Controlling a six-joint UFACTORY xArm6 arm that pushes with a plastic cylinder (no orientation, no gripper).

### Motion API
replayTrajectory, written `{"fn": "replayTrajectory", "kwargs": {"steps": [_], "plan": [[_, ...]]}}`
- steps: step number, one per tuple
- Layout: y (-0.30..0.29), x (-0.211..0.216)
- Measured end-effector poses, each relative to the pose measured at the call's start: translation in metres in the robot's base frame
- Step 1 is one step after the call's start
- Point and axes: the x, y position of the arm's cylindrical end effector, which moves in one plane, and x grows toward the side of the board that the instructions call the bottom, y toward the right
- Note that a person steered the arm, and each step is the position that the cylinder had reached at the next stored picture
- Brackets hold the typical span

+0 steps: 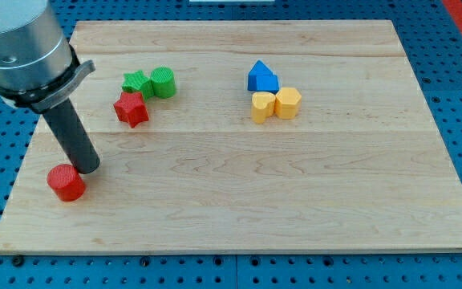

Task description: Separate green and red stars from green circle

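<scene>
My tip (89,169) is set touching the red cylinder (66,183), which blocks it at 8 o'clock. Bare tabletop (239,201) is left open from 3 to 5 o'clock. At 1 o'clock the red star (131,108), green star (137,83) and green circle (163,82) are packed touching, no gap between.
</scene>
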Motion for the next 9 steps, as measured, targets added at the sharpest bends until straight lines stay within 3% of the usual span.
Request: {"fn": "replayTrajectory", "kwargs": {"steps": [2, 3, 4, 6, 7, 9], "plan": [[-0.017, 0.006], [0.023, -0.001], [0.098, -0.018], [0.165, -0.135], [0.168, -0.189], [0.141, -0.205]]}}
